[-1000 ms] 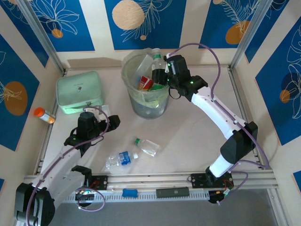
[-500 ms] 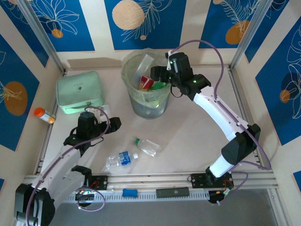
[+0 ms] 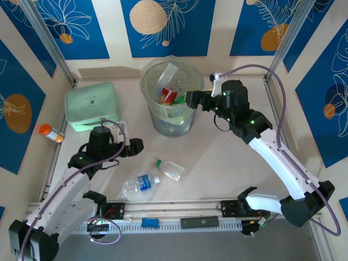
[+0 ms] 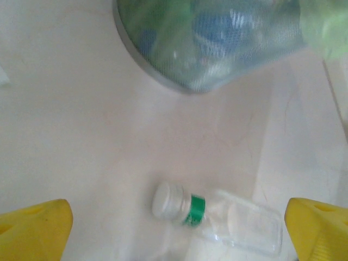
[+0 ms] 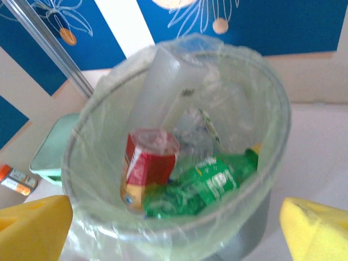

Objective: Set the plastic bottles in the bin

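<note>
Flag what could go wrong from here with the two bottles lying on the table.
The clear white-capped bottle with a green band lies on its side in front of the open left gripper; it may roll or squirt out when the fingers close.
The crumpled blue-labelled bottle lies close by and could get knocked away.
The open right gripper sits by the rim of the translucent round bin; it might snag the liner.

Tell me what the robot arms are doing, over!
Both grippers open, empty: left gripper near the green-ringed bottle, right gripper at the bin rim. Blue-labelled bottle also on table. Nothing blocking.
</note>
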`<state>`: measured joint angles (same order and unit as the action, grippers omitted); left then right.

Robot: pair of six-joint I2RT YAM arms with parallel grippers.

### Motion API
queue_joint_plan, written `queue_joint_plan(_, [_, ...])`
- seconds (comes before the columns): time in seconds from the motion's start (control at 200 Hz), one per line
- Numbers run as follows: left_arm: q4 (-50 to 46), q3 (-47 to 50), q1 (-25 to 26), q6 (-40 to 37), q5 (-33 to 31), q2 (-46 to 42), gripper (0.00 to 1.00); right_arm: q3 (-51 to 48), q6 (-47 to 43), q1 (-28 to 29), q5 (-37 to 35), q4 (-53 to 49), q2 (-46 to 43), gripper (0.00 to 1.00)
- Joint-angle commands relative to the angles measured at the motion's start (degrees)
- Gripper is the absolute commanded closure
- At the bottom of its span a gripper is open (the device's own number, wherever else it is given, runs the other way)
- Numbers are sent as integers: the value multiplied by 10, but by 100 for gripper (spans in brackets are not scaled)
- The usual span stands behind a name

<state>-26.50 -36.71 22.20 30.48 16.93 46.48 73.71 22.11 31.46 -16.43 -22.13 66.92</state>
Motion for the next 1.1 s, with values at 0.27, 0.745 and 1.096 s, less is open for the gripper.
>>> queue_joint_plan(0.27, [-261, -60, 145, 157, -84, -23, 0, -134, 51, -21, 25, 26, -79, 1])
queue_joint_plan(0.745, [-182, 16, 300, 504, -140, -8, 0, -186, 67, -44, 35, 36, -100, 1])
queue_joint_plan(1.096, [-148, 28, 300, 473, -174, 48, 0, -221, 79, -81, 47, 44, -135, 1])
